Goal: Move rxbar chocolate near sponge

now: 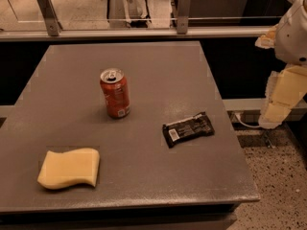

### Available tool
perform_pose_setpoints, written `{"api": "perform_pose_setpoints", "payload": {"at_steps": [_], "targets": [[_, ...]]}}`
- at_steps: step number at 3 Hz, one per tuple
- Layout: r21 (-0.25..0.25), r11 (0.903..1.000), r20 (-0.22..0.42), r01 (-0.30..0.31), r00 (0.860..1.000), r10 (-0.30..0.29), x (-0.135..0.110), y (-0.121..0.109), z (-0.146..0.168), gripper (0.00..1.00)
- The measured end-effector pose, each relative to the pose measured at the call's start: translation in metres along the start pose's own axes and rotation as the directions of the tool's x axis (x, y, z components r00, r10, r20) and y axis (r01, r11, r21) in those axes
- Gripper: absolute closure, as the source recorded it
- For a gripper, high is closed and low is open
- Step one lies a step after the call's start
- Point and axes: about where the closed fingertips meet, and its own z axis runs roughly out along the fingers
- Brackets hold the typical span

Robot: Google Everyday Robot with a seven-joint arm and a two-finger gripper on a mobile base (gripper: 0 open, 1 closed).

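Observation:
The rxbar chocolate (188, 129), a flat black-wrapped bar with a white label patch at its left end, lies on the grey table (144, 75) at the right of centre. The pale yellow sponge (69, 168) lies flat near the table's front left corner, well apart from the bar. My gripper (277, 110) hangs at the far right of the view, off the table's right edge and above the floor. It is to the right of the bar, not touching anything, and holds nothing.
A red soda can (114, 93) stands upright in the middle of the table, between and behind the bar and the sponge. A metal rail with posts (182, 13) runs behind the table. Speckled floor (273, 176) lies to the right.

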Motion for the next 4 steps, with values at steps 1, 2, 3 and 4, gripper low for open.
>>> {"api": "perform_pose_setpoints", "payload": {"at_steps": [1, 2, 3, 4], "targets": [[0.000, 1.0000, 0.000, 0.000, 1.000, 0.000, 0.000, 0.000, 0.000, 0.00], [-0.095, 0.9938, 0.005, 0.059, 0.998, -0.059, -0.016, 0.001, 0.040, 0.00], [-0.206, 0.9741, 0.038, 0.094, 0.995, -0.088, -0.029, 0.016, 0.091, 0.00], [-0.246, 0.9582, 0.095, 0.147, 0.987, -0.127, -0.041, 0.035, 0.124, 0.00]]}}
